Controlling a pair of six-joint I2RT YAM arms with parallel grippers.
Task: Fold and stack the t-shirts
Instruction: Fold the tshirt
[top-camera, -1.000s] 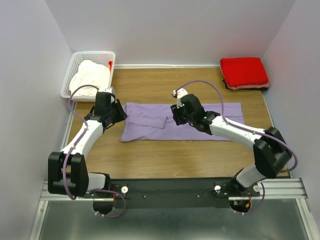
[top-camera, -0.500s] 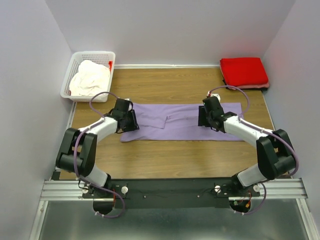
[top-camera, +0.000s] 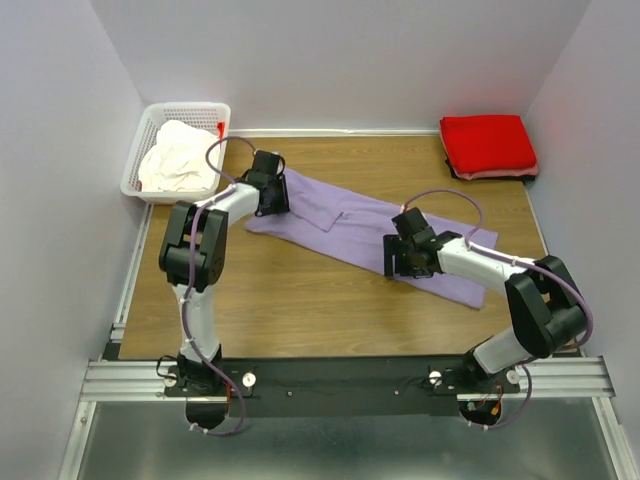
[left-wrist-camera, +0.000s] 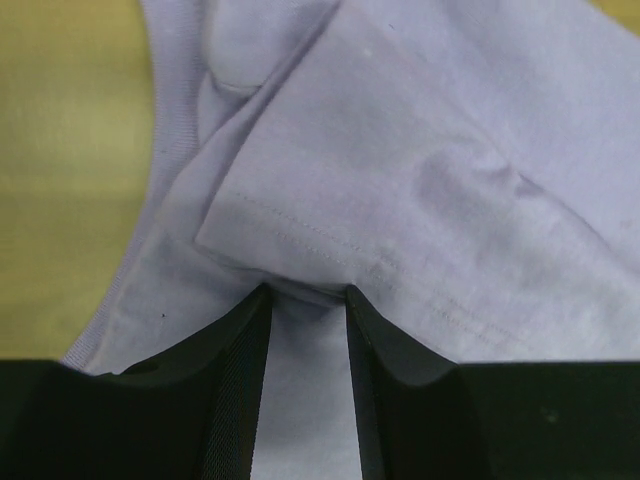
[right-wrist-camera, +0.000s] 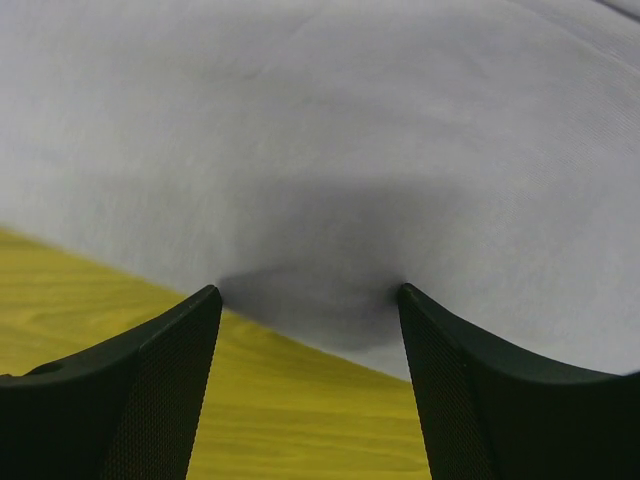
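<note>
Left gripper (left-wrist-camera: 303, 292) is part open, fingertips down on the lavender t-shirt (top-camera: 345, 228), which is laid diagonally on the table (top-camera: 300, 300). Cloth is judged light, limp, non-fragile (bunches easily), so best pinched at hems/corners. Right gripper (right-wrist-camera: 310, 290) is spread wide, nothing gripped, over the shirt's near edge.

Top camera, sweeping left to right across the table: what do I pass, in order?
White plastic lattice basket → left gripper → right gripper → folded bright red t-shirt. The lavender-purple t-shirt spans both grippers, so it has no clear place in the order.
</note>
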